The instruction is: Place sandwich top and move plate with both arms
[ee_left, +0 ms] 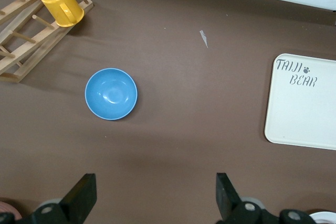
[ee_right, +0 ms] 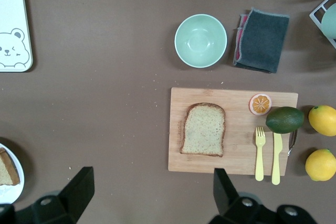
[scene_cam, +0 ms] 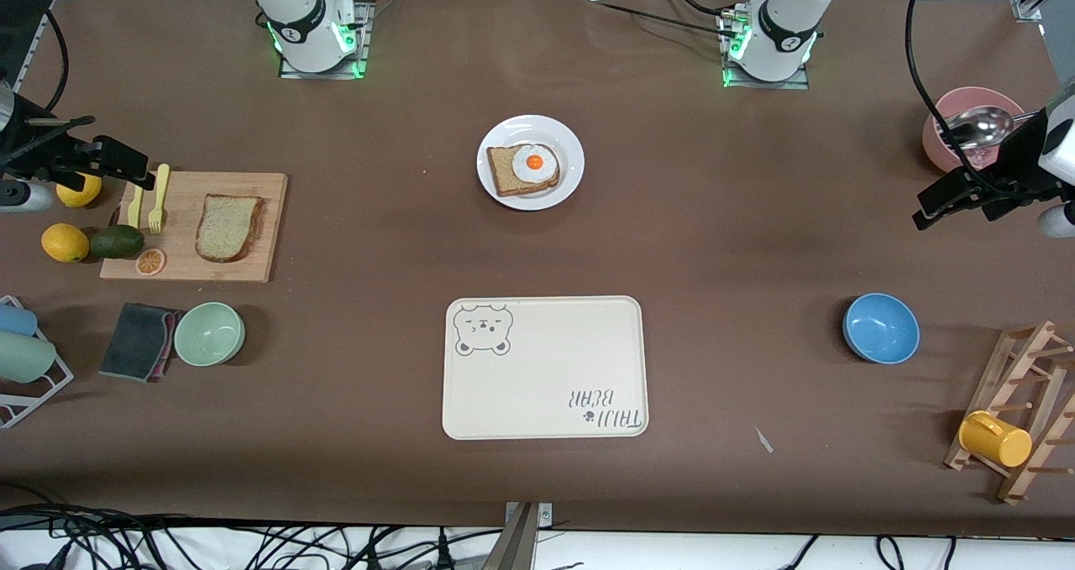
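Bear tray [scene_cam: 546, 368], blue bowl [scene_cam: 880, 327], green bowl [scene_cam: 209, 333], cutting bd [scene_cam: 252, 255], yellow mug [scene_cam: 995, 439]

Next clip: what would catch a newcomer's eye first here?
Probably the plate mid-table, carrying egg-topped bread, with the cream bear-print tray nearer the front camera. Next, the sandwich top lying on a wooden cutting board toward the right arm's end. Both arms wait at the table's ends, the left gripper and right gripper open-jawed over bare table.

sandwich top [scene_cam: 228, 227] on board [scene_cam: 252, 259], plate [scene_cam: 571, 154] apart
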Tool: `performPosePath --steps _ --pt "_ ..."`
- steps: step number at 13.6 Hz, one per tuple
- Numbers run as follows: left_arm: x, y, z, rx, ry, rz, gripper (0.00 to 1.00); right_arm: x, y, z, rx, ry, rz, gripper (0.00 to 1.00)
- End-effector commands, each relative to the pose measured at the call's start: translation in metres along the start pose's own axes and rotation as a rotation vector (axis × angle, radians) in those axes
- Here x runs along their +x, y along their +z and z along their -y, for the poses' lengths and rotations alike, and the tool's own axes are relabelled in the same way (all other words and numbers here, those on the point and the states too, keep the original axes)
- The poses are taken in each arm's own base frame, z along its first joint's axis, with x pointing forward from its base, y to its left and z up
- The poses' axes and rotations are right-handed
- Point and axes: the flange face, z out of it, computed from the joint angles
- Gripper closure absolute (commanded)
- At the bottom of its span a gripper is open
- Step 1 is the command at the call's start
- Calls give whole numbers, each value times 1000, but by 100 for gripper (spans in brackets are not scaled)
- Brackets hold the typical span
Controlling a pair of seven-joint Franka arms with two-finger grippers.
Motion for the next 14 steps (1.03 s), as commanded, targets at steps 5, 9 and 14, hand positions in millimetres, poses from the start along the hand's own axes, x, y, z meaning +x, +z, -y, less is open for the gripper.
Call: performPosePath --steps 5,9,14 --pt "1 -5 -1 -25 -17 10 0 -4 -1 -1 0 -12 -7 0" --pt "2 -6 3 -26 -24 10 0 -5 -1 -1 2 -12 -6 0" --pt "1 -5 0 -26 -19 12 0 -5 -1 -1 3 -12 0 0"
